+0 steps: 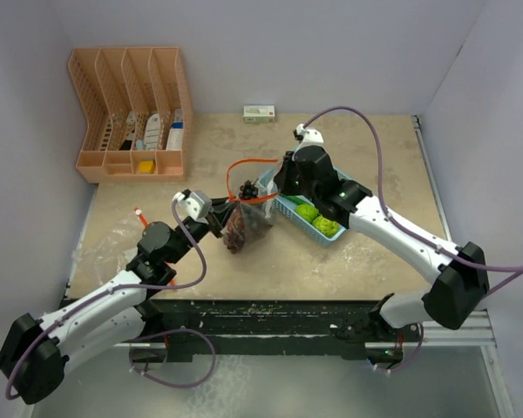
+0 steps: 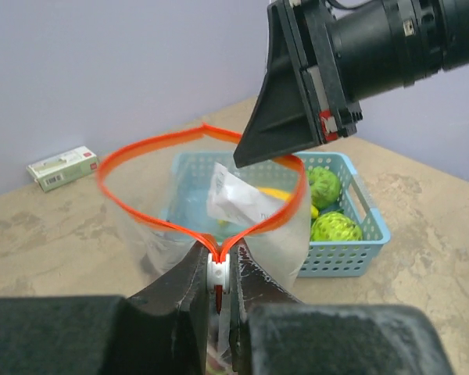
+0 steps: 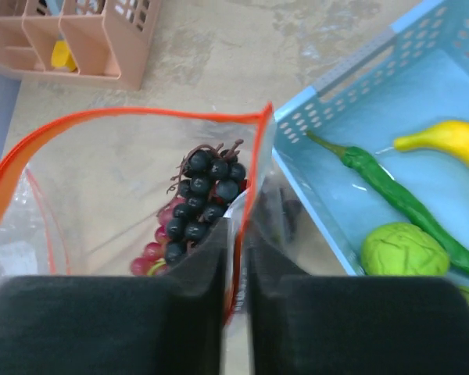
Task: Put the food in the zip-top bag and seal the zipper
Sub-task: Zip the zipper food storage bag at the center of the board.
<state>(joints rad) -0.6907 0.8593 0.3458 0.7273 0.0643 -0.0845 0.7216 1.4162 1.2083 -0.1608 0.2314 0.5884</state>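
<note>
- The zip-top bag [image 3: 102, 187] hangs above the middle of the table [image 1: 331, 270], held up between the two arms. Its orange zipper rim is spread into a wide open loop.
- The left gripper [image 2: 219, 266] is pinched together on the near end of the zipper rim, where the two orange strips meet. The white slider [image 2: 216, 273] sits right between its fingers.
- The right gripper [image 3: 236, 242] is clamped on the opposite side of the rim, with the clear plastic and orange edge caught between its black pads.
- A dark red-purple grape bunch [image 3: 199, 207] lies inside the bag, low down against the clear wall.
- A light-blue basket [image 1: 289, 212] stands just right of the bag, near the table's centre, and touches or nearly touches the bag's side in the right wrist view.
- In the basket:
  - A yellow banana [image 3: 449, 141] lies toward one side.
  - A long green pepper [image 3: 391, 195] lies aslant beside the banana.
  - Two lime-green bumpy fruits [image 2: 336, 228] sit close together at the end toward the right arm.
- A pink file organiser [image 1: 131, 113] stands at the far left corner of the table, with small items in its slots.
- A small box [image 1: 260, 113] lies at the middle of the far edge, well apart from the bag.
</note>
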